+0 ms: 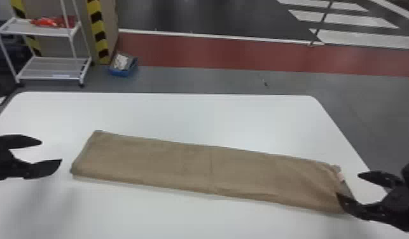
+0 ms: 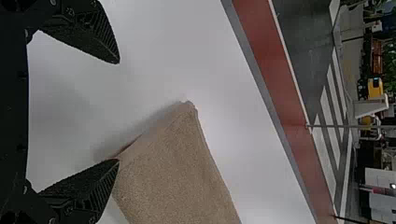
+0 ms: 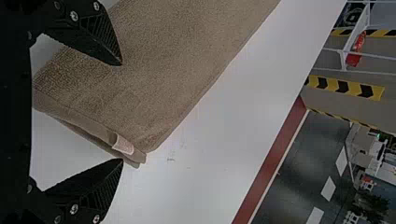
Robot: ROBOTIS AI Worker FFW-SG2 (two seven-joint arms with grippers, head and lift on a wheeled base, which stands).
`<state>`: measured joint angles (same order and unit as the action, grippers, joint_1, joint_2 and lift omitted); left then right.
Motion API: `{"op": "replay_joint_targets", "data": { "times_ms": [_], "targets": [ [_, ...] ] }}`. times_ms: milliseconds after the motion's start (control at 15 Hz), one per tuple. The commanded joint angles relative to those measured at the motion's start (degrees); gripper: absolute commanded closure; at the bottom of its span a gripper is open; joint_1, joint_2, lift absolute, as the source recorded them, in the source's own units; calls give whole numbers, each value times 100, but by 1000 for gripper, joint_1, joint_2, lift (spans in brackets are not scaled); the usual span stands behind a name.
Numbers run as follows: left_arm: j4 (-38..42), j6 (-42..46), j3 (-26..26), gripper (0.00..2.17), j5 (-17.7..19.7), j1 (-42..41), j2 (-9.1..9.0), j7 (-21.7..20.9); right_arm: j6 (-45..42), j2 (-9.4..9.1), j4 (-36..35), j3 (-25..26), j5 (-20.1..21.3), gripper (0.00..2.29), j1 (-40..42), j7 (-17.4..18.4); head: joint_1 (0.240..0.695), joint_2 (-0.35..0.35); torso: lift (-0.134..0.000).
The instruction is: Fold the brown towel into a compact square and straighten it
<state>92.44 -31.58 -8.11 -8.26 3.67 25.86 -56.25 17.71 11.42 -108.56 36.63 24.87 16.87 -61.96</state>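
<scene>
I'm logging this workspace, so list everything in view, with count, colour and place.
towel: one, brown, folded lengthwise on the table
label: one, pale, towel's right end
table: one, white, under the towel
shelf cart: one, white, beyond the table, left
items on cart: count unclear, red, upper shelf
bin: one, blue, floor beside cart
striped bands: at least two, yellow-black, around cart
floor: one, grey with red strip and white markings, beyond table
distant clutter: uncounted, mixed colours, far background
left gripper: one, black, left of towel
right gripper: one, black, at towel's right end
</scene>
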Motion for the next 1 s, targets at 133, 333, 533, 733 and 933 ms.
{"op": "replay_joint_targets", "data": {
  "times_ms": [133,333,533,733,933],
  "targets": [
    [-16,32,11,137,0,2,-2,27,0,1,1,11,0,167,0,0,695,-157,-124],
    [-24,32,11,130,18,2,-2,79,0,-8,10,11,0,167,0,0,695,-157,-124],
    [-24,32,11,130,61,2,-20,150,0,-8,19,20,9,167,9,0,695,-156,-124],
    [-33,32,11,134,88,2,-29,185,-17,-35,19,20,9,167,9,0,695,-156,-124],
    [55,-108,-15,137,237,-33,-37,159,0,-43,19,37,9,167,9,0,695,-157,-124]
  ]
}}
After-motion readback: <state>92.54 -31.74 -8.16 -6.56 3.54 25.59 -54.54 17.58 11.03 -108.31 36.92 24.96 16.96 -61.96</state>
